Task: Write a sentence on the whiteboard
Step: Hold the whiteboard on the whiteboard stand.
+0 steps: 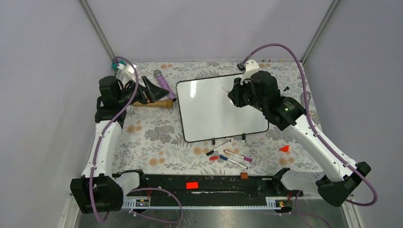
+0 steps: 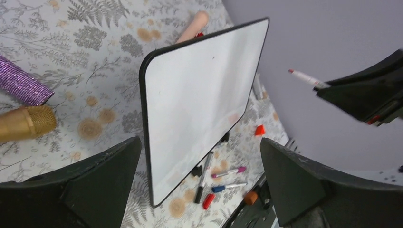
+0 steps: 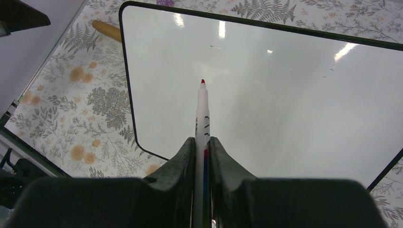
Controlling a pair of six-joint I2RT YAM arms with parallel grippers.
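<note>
Right wrist cam: my right hand (image 3: 203,142) clamps a red-tipped marker (image 3: 203,107) over the whiteboard (image 1: 209,114), lying mid-desk (image 1: 152,137). Overhead hides that tip. Left hand (image 2: 199,141) spread wide beside the board.

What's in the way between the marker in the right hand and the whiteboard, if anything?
Nothing visible. The right hand grips a red-tipped marker aimed at the blank whiteboard, with only open air between them. The loose markers lie off the board's near edge, out of the path.
</note>
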